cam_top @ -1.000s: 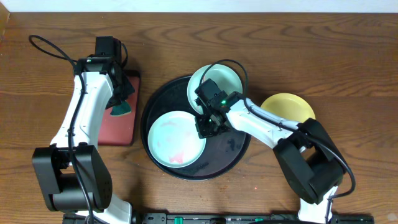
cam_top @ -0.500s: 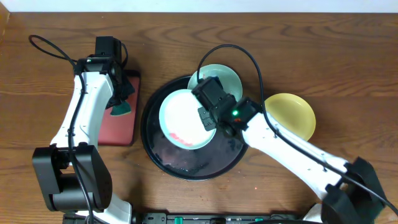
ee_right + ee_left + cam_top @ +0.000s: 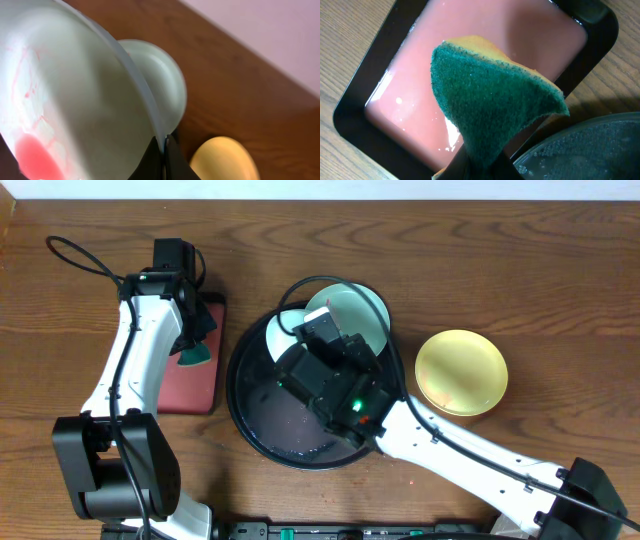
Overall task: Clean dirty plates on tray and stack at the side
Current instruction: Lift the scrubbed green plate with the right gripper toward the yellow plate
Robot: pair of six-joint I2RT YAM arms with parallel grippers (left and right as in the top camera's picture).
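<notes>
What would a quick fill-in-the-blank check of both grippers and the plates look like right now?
1. The left gripper is shut on the ____, above the red tray.
2. The right gripper pinches the rim of a tilted mint-green plate whose smear is ____ in colour.
3. The yellow plate lies on the ____, outside the black tray.
Missing words: sponge; red; table.

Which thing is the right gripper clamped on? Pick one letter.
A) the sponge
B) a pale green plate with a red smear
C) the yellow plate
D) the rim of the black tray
B: the right wrist view shows the right gripper pinching the rim of the pale green plate, red smear on its face, while the yellow plate lies apart, untouched.
</notes>
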